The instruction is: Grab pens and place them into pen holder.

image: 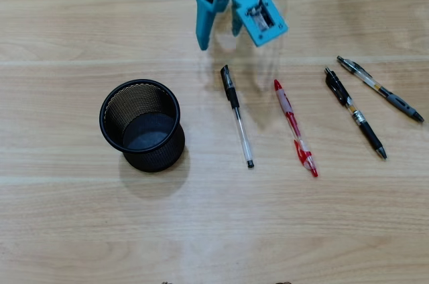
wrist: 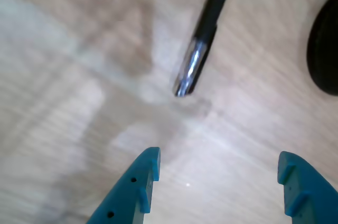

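Fingers of the teal hand are spreading wide, released, hovering over bare wooden surface just short of the capped pen. Three more pens are lying to its right overhead; the holder is standing left.

A pale wood-grain counter fills the overhead view, evenly lit with soft glare; the wrist view seems blurred.

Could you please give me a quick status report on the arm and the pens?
Gripper open, empty, above the table. Four pens on the table, nearest the clear pen. Pen holder empty, upright. Nothing in the way.
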`<act>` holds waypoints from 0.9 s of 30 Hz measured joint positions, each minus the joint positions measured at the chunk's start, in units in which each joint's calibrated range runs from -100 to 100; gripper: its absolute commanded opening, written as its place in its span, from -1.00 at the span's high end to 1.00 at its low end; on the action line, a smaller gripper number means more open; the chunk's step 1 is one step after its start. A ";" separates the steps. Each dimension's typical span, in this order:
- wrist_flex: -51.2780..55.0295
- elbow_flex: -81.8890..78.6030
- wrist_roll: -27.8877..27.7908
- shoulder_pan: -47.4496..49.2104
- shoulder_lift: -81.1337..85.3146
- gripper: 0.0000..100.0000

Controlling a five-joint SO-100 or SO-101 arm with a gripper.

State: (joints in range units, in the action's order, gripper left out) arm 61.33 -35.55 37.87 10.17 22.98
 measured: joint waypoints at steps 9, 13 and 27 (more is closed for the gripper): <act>14.90 49.31 8.35 3.71 -52.22 0.48; 19.81 62.42 8.35 3.12 -60.60 0.48; 20.67 69.06 8.40 -0.76 -66.53 0.97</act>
State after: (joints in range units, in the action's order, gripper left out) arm 82.00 33.51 46.27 9.41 -43.55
